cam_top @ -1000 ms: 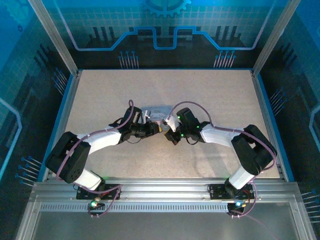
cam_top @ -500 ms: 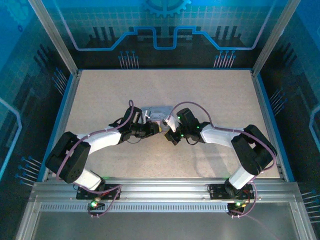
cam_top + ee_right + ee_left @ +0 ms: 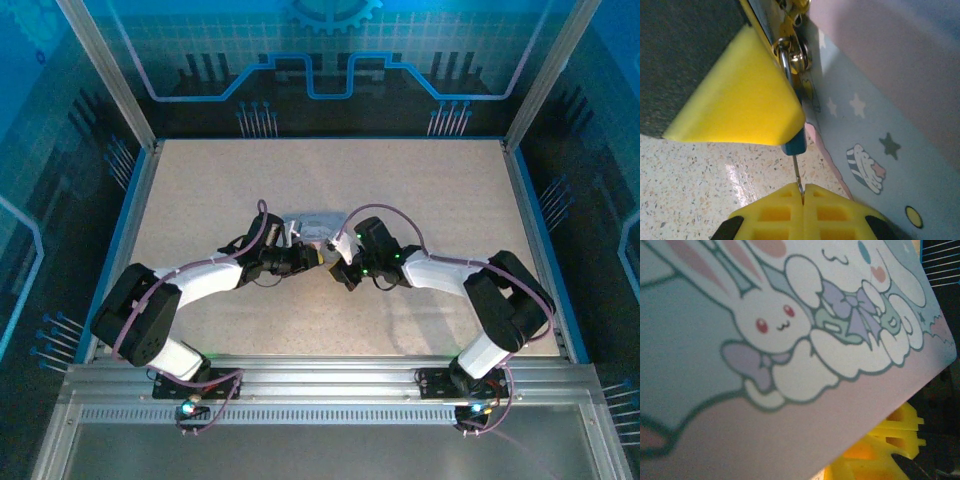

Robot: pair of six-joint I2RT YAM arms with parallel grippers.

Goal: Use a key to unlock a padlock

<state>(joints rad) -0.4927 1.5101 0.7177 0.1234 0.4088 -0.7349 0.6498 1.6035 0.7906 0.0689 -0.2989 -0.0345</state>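
Speckled beige table [image 3: 420, 190] in the top view, both arms reaching in to meet mid-table; left gripper [image 3: 312, 257] and right gripper [image 3: 334, 262] tip to tip just in front of a pale lilac tin [image 3: 312, 224]; padlock and key too small to pick out here, finger state not readable from above; left wrist view: cartoon-printed tin lid [image 3: 765, 340] very close to the lens, white rabbit and puppy figures with lilac bows, blurred; a yellow ribbed block [image 3: 885, 445] at lower right past the tin's edge, cannot tell whose finger it is; left fingers' gap cannot be told; right wrist view: right gripper's [image 3: 803, 192] two yellow pads pressed together, pinching the thin metal key [image 3: 797, 172] at its lower end; key shaft runs straight up into the bottom of the small blue padlock [image 3: 796, 142]; padlock sits against the tin's side, mostly covered by a big yellow finger pad [image 3: 740, 100] coming from the left; silvery shackle [image 3: 785, 62] loops up above it near a round metal fitting on the tin; table surface below, glossy reflection
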